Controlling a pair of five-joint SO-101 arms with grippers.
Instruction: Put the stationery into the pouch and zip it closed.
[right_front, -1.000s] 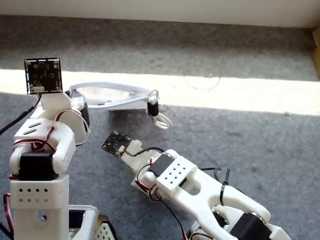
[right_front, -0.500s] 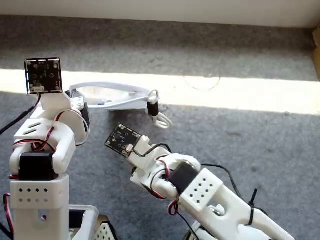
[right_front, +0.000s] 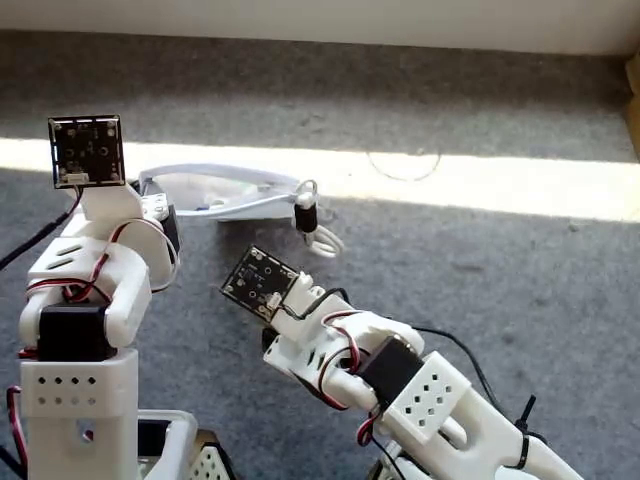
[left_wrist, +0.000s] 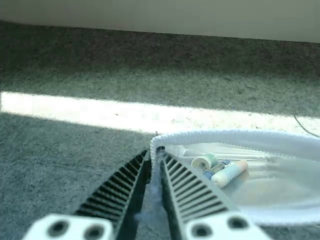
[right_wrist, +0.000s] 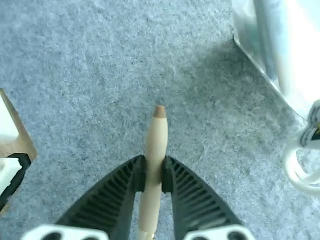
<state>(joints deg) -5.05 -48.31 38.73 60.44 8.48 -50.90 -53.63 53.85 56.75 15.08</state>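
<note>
The pen (right_wrist: 157, 131) is running out of frame behind the jaws, so its rear end is being cut off. Its tan tip and pale barrel are showing. The pouch (left_wrist: 225, 135) is also being clipped at the frame's side. The stationery (left_wrist: 220, 169) inside is showing through its clear wall as a few small capped sticks in green, blue and peach, and their kind is hard to make out. In the high view the left arm (right_front: 90, 290) is covering the pouch's near corner.

The right pincer (right_wrist: 153, 164) is gripping the pen across its barrel, jaws nearly together, over the grey carpet (right_wrist: 75, 60). The pouch's white loop (right_wrist: 302, 167) is lying nearby. The left pincer (left_wrist: 154, 156) is pinching the pouch's corner at the white zip edge, jaws all but closed on it. The pouch is lying on the carpet with its mouth open, partly in a strip of sunlight (right_front: 500, 185).

Since a second ago the right arm (right_front: 400, 375) has been folding back toward the near edge, and its camera board (right_front: 262, 282) has been drifting away from the left arm — pouch and left arm are sitting as before.
</note>
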